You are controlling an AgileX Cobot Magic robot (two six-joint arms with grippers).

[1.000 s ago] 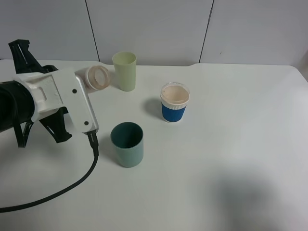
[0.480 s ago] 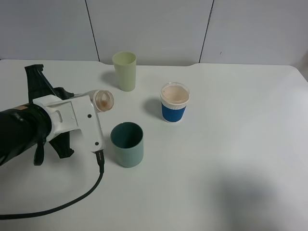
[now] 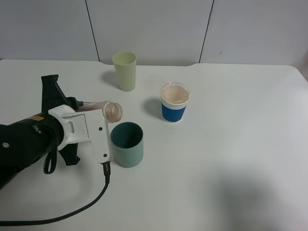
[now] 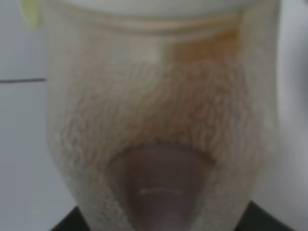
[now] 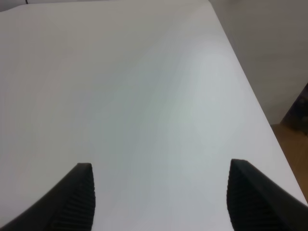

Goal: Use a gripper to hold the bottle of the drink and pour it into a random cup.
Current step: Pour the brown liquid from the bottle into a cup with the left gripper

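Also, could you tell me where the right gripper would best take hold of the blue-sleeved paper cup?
Probably by the blue sleeve of the paper cup, jaws level, coming from the robot's right, where the table is bare. It stands upright, open-topped and seemingly full, so a rim or top grip risks a spill.

Clear plastic bottle (image 3: 111, 111), matt cup (image 3: 127, 149)

- A pale yellow-green tumbler (image 3: 124, 70) stands upright near the table's far edge.
- A white paper cup with a blue sleeve (image 3: 174, 102) stands upright well to its right, pale beige at the top.
- Both rest on a white table (image 3: 240, 144).
- Grey wall panels (image 3: 149, 29) run behind.
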